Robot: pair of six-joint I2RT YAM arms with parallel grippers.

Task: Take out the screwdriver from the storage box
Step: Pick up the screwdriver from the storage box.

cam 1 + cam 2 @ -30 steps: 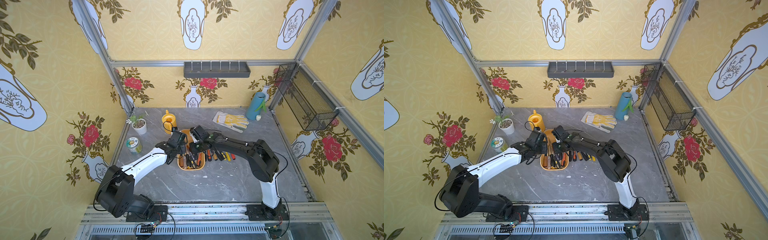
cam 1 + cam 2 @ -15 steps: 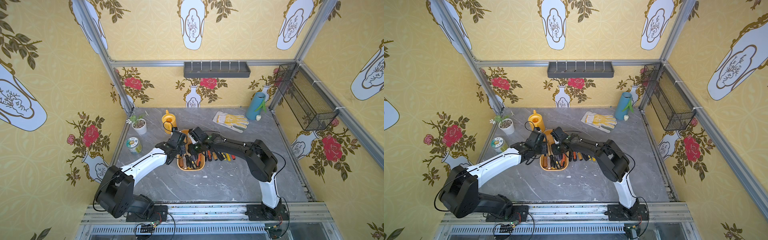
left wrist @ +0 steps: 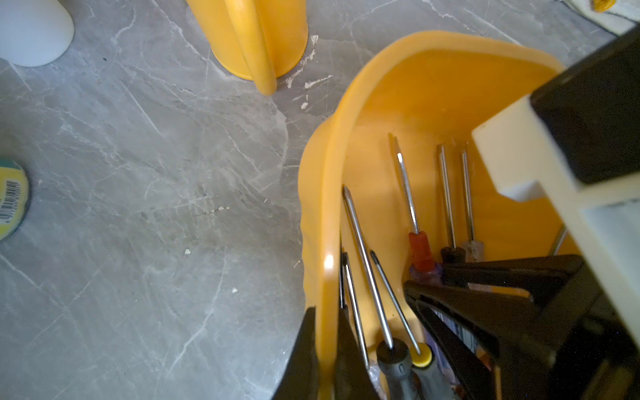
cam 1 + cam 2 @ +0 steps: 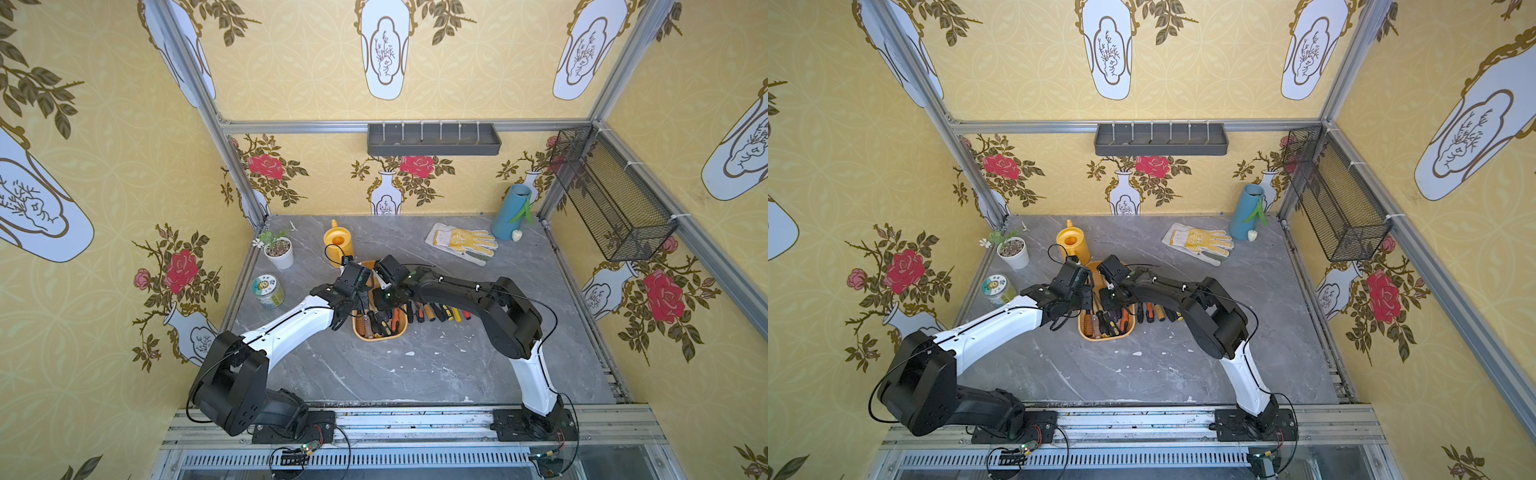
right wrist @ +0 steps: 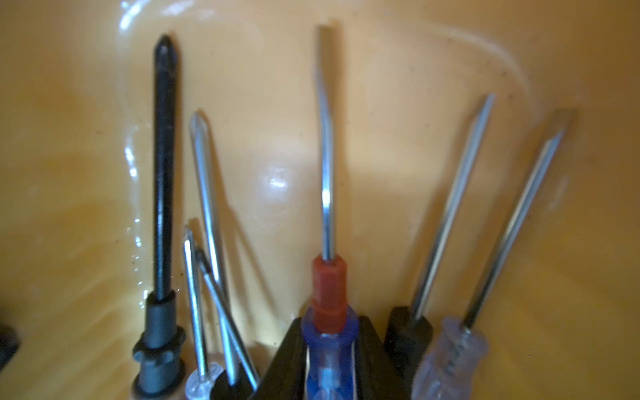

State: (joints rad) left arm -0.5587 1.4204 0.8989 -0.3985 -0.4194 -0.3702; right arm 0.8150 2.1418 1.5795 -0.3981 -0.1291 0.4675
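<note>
A: Step?
B: Grasp. The right gripper point(image 5: 329, 332) is down in the storage box point(image 4: 380, 338), jaws clamped on both sides of the blue-handled screwdriver point(image 5: 328, 294) with the red collar. Its tip points to the box's back wall. Can't tell if it's off the box floor.
A: Left?
B: The left gripper point(image 3: 325, 322) is pinched tight on the box's left rim, bracing it, I'd say.
A: Box where?
B: On the table point(image 4: 415, 374), mid-depth, left of centre. The yellow watering can point(image 4: 338, 245) is just behind it, and a row of screwdrivers point(image 4: 436, 311) lies on the table beside its right rim.
A: Next?
B: My call: lift straight up with a firm grip. Clear the black-handled screwdriver point(image 5: 410, 332) and the clear-handled screwdriver point(image 5: 450, 349) just beside it, then go out over the right rim.
</note>
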